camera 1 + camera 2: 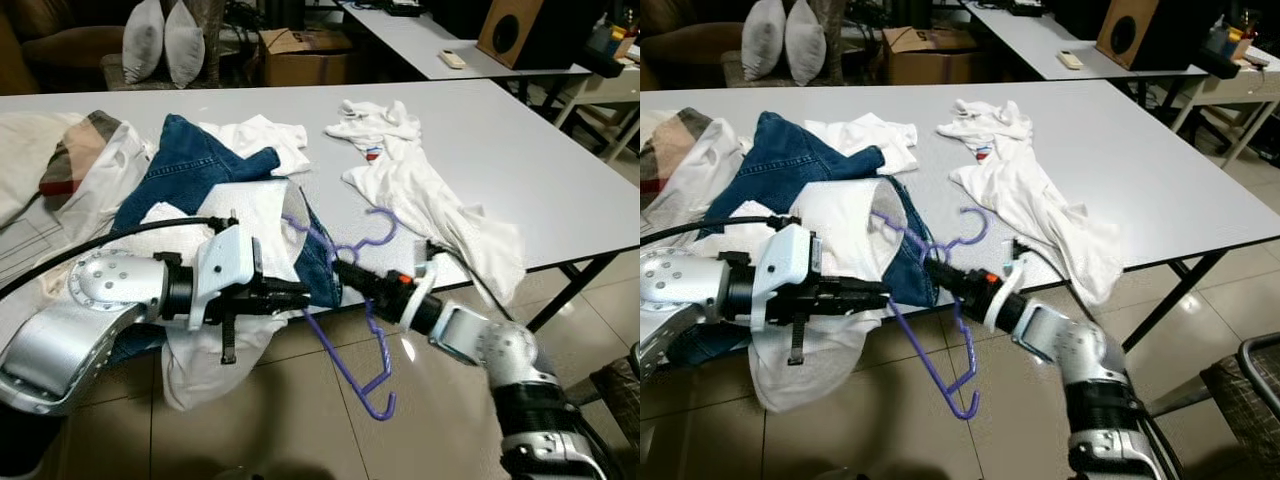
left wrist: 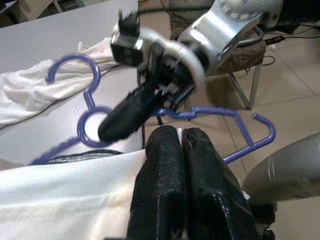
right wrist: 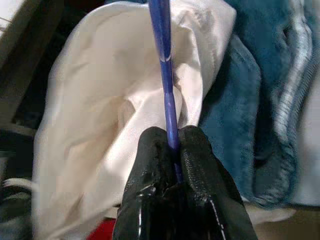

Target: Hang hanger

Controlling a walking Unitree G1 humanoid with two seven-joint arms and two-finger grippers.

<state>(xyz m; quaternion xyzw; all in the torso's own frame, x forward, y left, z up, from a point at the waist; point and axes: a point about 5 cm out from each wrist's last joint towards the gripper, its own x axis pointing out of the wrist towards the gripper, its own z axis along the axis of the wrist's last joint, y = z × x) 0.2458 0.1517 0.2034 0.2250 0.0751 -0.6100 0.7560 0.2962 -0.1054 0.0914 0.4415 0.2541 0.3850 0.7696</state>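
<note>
Inspector: Presently, where does the purple plastic hanger (image 1: 352, 330) sit?

Assessor: At the near edge of the white table (image 1: 520, 150), half over the tiled floor (image 1: 300, 420). Its hook lies above the tabletop; one shoulder is inside the white garment (image 1: 225, 230), the other hangs free below the edge.

Inspector: Who holds it?

Assessor: The right gripper (image 3: 172, 150) has its fingers clamped on the hanger's bar, as the right wrist view shows plainly.

Inspector: And the left gripper (image 2: 181, 150)?

Assessor: Its fingers are pressed together on the garment's edge, apparently pinching the cloth so the opening stays taut while the hanger goes in.

Inspector: Anything nearby?

Assessor: Blue jeans (image 1: 190, 160) lie under the garment and a crumpled white shirt (image 1: 420, 190) lies beside the hook; a snag seems possible.
</note>
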